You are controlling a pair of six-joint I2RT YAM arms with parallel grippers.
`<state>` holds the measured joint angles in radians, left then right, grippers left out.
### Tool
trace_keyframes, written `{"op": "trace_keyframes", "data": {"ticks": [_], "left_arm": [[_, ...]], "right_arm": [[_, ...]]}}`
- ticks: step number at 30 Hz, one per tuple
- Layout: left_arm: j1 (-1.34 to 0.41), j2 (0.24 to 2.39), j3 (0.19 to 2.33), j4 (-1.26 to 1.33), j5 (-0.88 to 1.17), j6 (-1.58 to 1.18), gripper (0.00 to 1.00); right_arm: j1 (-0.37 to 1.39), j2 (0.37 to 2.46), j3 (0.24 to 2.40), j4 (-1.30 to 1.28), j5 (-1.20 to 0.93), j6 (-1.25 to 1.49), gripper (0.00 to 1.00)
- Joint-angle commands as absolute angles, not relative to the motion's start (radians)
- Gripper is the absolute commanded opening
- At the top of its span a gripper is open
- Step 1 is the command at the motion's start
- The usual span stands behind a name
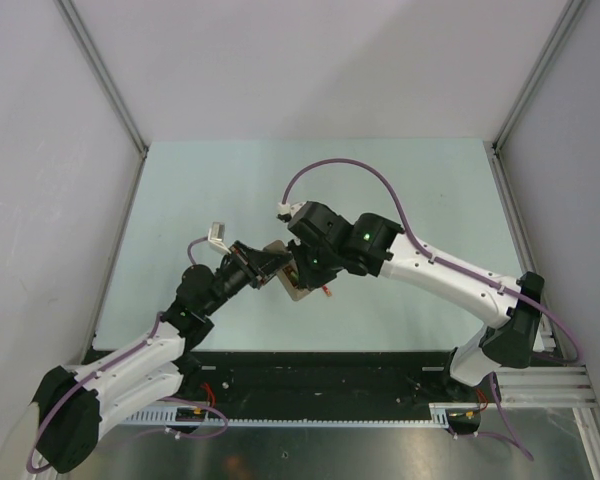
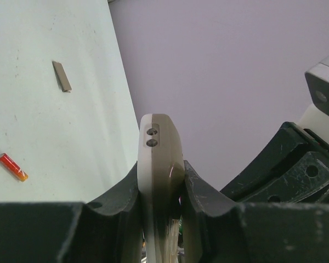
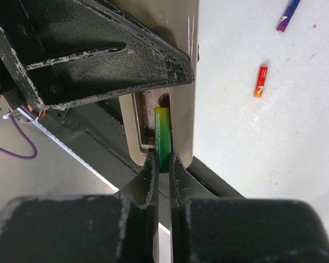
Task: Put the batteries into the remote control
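Three batteries counted: green battery (image 3: 163, 137) sat in the one remote control's (image 3: 183, 109) open bay, while red battery (image 3: 261, 81) and dark blue battery (image 3: 288, 15) lay apart on the table (image 3: 263, 164). Left gripper (image 2: 160, 186) was clamped on the remote control; right gripper (image 3: 163, 164) was nipped tight on the green battery's end.

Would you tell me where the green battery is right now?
Right wrist view: the green battery lies in the remote's compartment, its near end between the right fingers.

The pale green desk (image 1: 400, 200) holds a red battery (image 2: 12, 167), a dark blue battery (image 3: 288, 15) near it, and a flat grey cover (image 2: 61, 76).
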<state>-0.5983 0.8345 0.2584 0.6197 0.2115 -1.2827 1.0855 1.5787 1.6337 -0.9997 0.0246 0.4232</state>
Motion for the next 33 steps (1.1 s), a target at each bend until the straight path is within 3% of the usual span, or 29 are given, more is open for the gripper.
{"op": "trace_keyframes", "data": {"ticks": [1,33], "left_arm": [[-0.603,0.818,0.299,0.67,0.21,-1.289,0.0],[-0.609,0.767,0.301,0.672,0.202,-1.296,0.0]], "right_arm": [[1.109,1.534,1.661,-0.945,0.04,0.419,0.0],[1.12,1.511,1.625,-0.948,0.084,0.454,0.0]]}}
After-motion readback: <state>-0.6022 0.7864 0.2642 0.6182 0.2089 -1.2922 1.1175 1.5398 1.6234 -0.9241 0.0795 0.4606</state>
